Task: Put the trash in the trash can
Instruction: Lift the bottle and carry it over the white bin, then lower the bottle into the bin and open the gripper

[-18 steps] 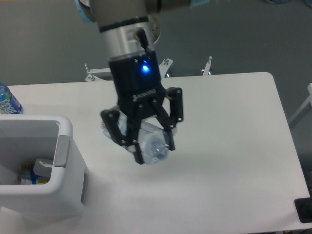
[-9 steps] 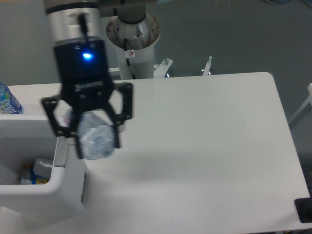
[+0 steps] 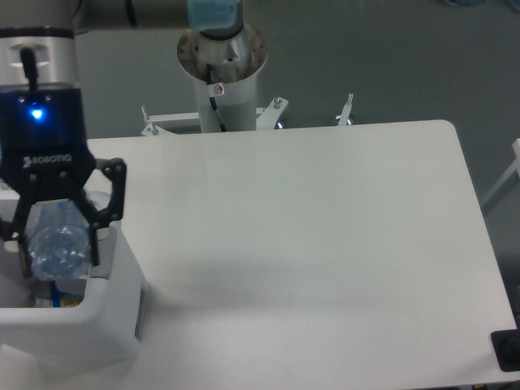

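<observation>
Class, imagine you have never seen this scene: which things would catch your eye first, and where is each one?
At far left, the black gripper with its glowing blue light grabs attention, its jaws shut on a crushed clear bottle. It hangs over the opening of the white trash can at lower left. The broad white table fills the rest.

arm far left, gripper (image 3: 55,252) pointing down, clamped

1 robot arm w/ 1 two-finger gripper (image 3: 55,250), and 1 crushed clear plastic bottle (image 3: 57,244) btwn its fingers. 1 white trash can (image 3: 106,317) at left edge, w/ approx. 1–2 yellow/blue items (image 3: 61,301) inside, too hidden to count exactly. 1 white table (image 3: 325,244), 1 arm base pedestal (image 3: 223,73) behind it.
</observation>
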